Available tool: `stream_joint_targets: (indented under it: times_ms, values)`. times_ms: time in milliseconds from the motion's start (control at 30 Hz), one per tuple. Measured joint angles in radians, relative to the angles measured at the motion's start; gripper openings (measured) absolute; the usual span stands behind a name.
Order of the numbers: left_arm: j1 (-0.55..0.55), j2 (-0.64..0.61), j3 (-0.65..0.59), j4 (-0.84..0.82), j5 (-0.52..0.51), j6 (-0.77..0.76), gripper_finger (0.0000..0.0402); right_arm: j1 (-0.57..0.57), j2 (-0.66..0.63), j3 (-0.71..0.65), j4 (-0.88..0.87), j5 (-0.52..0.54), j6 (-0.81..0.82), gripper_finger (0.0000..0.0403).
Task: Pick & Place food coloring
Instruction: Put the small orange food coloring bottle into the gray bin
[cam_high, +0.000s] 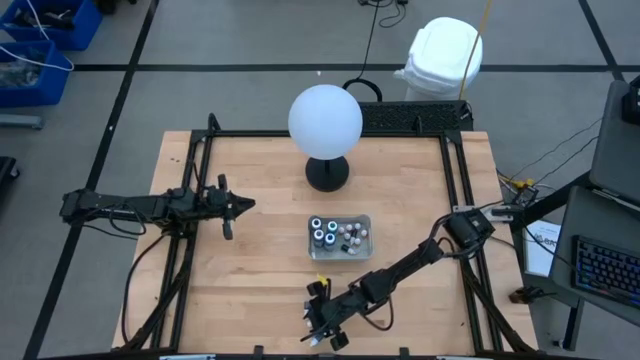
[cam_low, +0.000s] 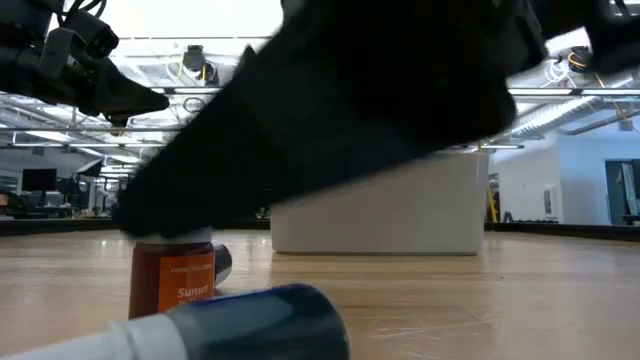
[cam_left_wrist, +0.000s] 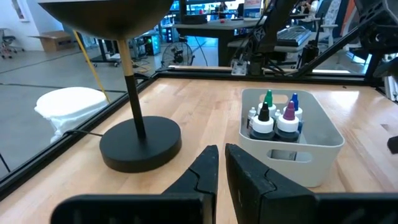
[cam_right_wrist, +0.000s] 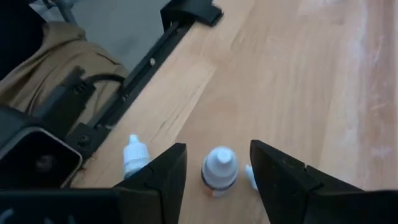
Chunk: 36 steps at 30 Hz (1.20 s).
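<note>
My right gripper (cam_right_wrist: 217, 149) (cam_high: 322, 325) is open near the table's front edge. Its fingers stand on either side of a small orange food coloring bottle (cam_right_wrist: 219, 169) (cam_low: 175, 278), without touching it. The bottle stands upright on its base, white cap up. A second white-topped bottle (cam_right_wrist: 134, 153) sits just outside one finger. In the low view a blue bottle (cam_low: 255, 318) lies on its side. More food coloring bottles (cam_left_wrist: 273, 118) stand in the white tray (cam_high: 340, 251) at mid-table. My left gripper (cam_left_wrist: 219, 163) (cam_high: 232, 206) waits shut at the table's left.
A white globe lamp (cam_high: 325, 118) on a black round base (cam_left_wrist: 140, 144) stands behind the tray. Black frame rails (cam_high: 455, 170) run along the table's edges, and one rail (cam_right_wrist: 149, 68) lies close to my right gripper. Bare wood lies between tray and front edge.
</note>
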<state>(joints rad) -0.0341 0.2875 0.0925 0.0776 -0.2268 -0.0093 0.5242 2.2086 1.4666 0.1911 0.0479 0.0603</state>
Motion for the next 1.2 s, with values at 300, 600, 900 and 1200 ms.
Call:
stream_joint_targets:
  times_ms: [300, 600, 900, 1200]
  values:
    - [0.000, 0.000, 0.000, 0.000, 0.000, 0.001, 0.0035, 0.000, -0.002, 0.000, 0.029, -0.001, 0.004, 0.0166]
    - [0.000, 0.000, 0.000, 0.000, 0.000, 0.007, 0.0035, -0.001, -0.003, 0.001, 0.015, -0.028, 0.024, 0.0135]
    - [0.000, 0.000, 0.000, 0.000, 0.000, 0.006, 0.0035, -0.001, -0.003, 0.001, -0.011, -0.031, 0.025, 0.0057]
    - [0.000, 0.000, 0.000, 0.000, 0.000, 0.000, 0.0035, -0.003, -0.032, 0.001, -0.036, -0.026, 0.022, 0.0043]
